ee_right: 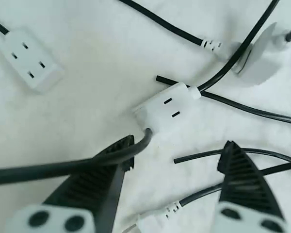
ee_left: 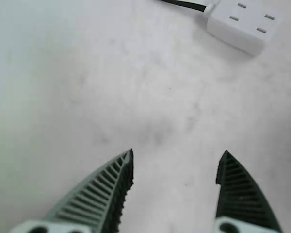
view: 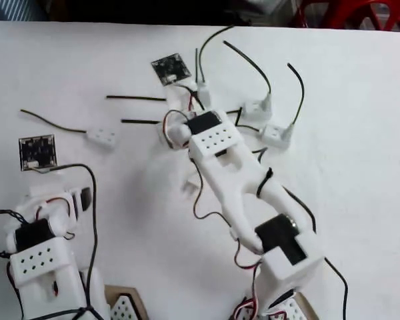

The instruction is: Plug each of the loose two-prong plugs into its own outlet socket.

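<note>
white outlet socket (ee_left: 242, 24), black cord (ee_left: 182, 4)

Bright, even light washes the table (view: 360, 100), shadows faint.

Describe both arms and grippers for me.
Both the left arm and right arm have white plastic shells with rows of small holes, black motors, thin red and black wires. The left gripper and right gripper have pointed, ribbed dark fingers.

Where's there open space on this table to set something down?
The table is bare right of the right-hand socket, and across the far left corner beyond the lone socket. It's crowded around the right gripper, among cords and sockets.
</note>
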`<state>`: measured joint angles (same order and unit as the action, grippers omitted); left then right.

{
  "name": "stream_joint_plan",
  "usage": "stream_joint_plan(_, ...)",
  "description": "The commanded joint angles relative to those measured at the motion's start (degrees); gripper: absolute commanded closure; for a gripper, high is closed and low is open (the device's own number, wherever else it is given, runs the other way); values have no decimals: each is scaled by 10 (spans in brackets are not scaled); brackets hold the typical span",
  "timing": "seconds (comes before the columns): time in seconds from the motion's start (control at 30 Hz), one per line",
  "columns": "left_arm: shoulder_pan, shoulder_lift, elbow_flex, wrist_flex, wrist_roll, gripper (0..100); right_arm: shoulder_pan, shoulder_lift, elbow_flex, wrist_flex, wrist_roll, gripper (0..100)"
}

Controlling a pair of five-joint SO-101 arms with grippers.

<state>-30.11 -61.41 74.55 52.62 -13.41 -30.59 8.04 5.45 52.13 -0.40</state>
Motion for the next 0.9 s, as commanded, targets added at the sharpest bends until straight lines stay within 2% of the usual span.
stream_joint_plan(0.0, -4, -14, -2, -12, 3, 722, 5, -78, -6, 61, -6, 741)
stream_joint_plan(0.1, -4, -14, -2, -12, 3, 722, 7, -111, -4, 124, -11, 775)
stream_joint_plan(0.23, -4, -14, -2, -12, 3, 722, 7, -117, -4, 180, -76, 790)
stream_joint_plan(0.43, -4, -14, -1, -12, 3, 722, 29, -142, -3, 244, -87, 793)
stream_joint_plan(0.63, -4, -14, -1, -12, 3, 722, 30, -114, 47, 227, -93, 793)
stream_joint_plan(0.77, -4, -14, -1, -11, 3, 722, 33, -62, 77, 176, -145, 793)
stream_joint_plan(0.87, -4, -14, -1, -11, 3, 722, 29, -21, 78, 160, -156, 794)
